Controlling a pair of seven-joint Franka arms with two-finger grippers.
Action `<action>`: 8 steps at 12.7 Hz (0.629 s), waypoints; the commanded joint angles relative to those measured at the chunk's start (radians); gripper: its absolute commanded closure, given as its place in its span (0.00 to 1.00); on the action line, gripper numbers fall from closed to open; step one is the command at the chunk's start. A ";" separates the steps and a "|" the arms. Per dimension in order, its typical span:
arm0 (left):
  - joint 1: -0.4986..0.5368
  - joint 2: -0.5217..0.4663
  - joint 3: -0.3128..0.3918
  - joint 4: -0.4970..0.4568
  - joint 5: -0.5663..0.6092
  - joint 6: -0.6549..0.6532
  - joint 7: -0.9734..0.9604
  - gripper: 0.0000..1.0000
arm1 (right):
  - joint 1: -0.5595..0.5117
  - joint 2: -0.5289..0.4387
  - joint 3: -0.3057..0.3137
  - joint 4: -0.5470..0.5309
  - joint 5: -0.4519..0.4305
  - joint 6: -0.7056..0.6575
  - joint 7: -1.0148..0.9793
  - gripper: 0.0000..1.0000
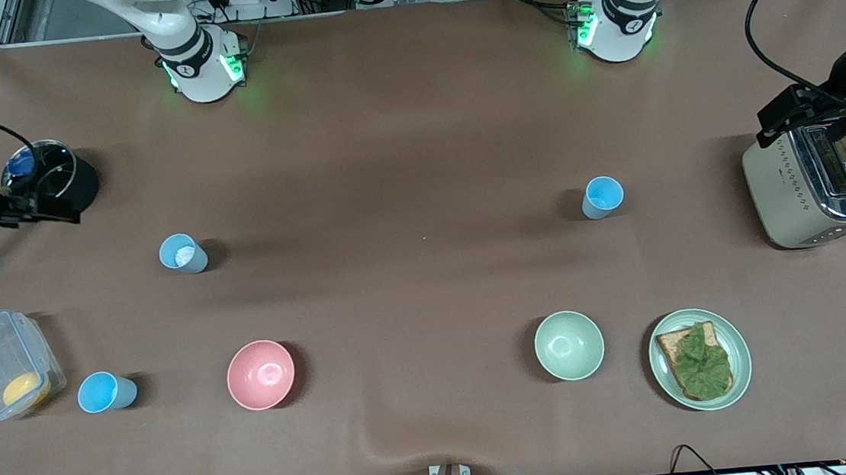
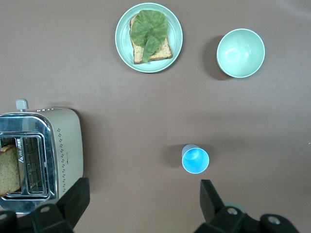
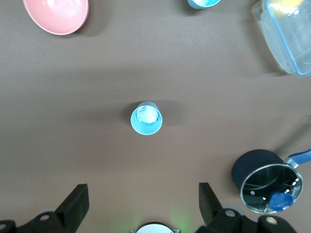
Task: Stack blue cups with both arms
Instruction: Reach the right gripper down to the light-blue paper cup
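Nothing is grasped yet; this looks like the approach step; the left hand (image 2: 141, 206) hangs wide open and empty near the toaster (image 1: 820, 183), the right hand (image 3: 141, 206) likewise near the black pot (image 1: 50, 178). Next, each must descend on a cup. The grey-blue cup (image 1: 182, 254) and sky-blue cup (image 1: 602, 197) stand upright, mouths up, well apart on the counter (image 1: 400, 155); a third blue cup (image 1: 103, 392) stands beside the pink bowl (image 1: 260, 374).

Bright, even overhead light; soft shadows beside each cup; green glow at the arm bases; edges blurred by arms.
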 commanded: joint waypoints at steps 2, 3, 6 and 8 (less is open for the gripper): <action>0.002 0.001 -0.001 0.015 -0.012 -0.016 -0.017 0.00 | 0.002 0.049 0.002 -0.102 -0.021 0.090 -0.016 0.00; 0.000 0.001 0.001 0.015 -0.012 -0.016 -0.018 0.00 | -0.004 0.043 0.002 -0.170 -0.021 0.162 -0.016 0.00; 0.000 0.001 -0.001 0.015 -0.012 -0.016 -0.018 0.00 | -0.035 0.044 0.002 -0.320 -0.024 0.336 -0.071 0.00; 0.000 -0.001 -0.001 0.015 -0.012 -0.016 -0.018 0.00 | -0.064 0.046 0.002 -0.429 -0.022 0.500 -0.125 0.00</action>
